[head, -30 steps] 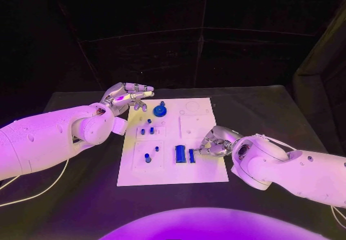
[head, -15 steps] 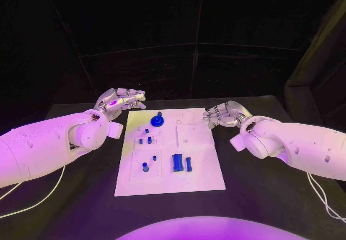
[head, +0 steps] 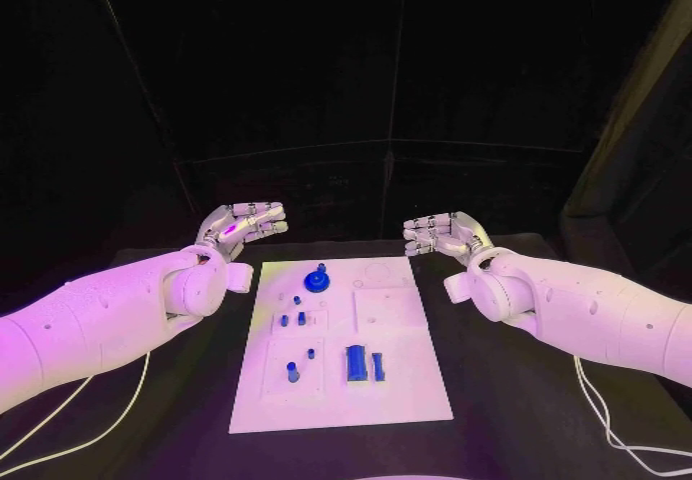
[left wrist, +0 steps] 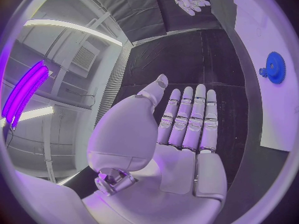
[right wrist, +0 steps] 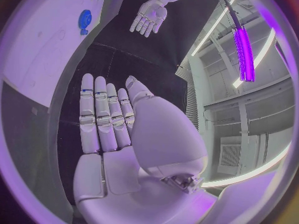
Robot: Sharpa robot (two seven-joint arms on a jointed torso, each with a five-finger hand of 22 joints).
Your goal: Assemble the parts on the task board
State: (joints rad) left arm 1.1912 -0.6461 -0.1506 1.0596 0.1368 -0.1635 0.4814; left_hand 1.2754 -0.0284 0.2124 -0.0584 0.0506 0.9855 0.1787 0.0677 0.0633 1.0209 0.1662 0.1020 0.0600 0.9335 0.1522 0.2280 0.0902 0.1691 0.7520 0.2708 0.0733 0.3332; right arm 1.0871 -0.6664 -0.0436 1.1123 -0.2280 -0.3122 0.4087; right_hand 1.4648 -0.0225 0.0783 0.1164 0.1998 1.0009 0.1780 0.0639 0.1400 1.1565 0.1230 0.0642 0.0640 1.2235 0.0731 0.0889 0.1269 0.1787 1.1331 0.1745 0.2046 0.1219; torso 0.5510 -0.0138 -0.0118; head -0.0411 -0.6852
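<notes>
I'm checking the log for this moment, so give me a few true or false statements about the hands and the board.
1. The left hand holds a blue part. False: it is flat and holds nothing.
2. The right hand holds nothing. True.
3. The blue gear lies on the task board at its far end. True.
4. The two blue bars lie off the board on the black table. False: they lie on the board, side by side.
5. Both hands are beyond the board's far end. True.
</notes>
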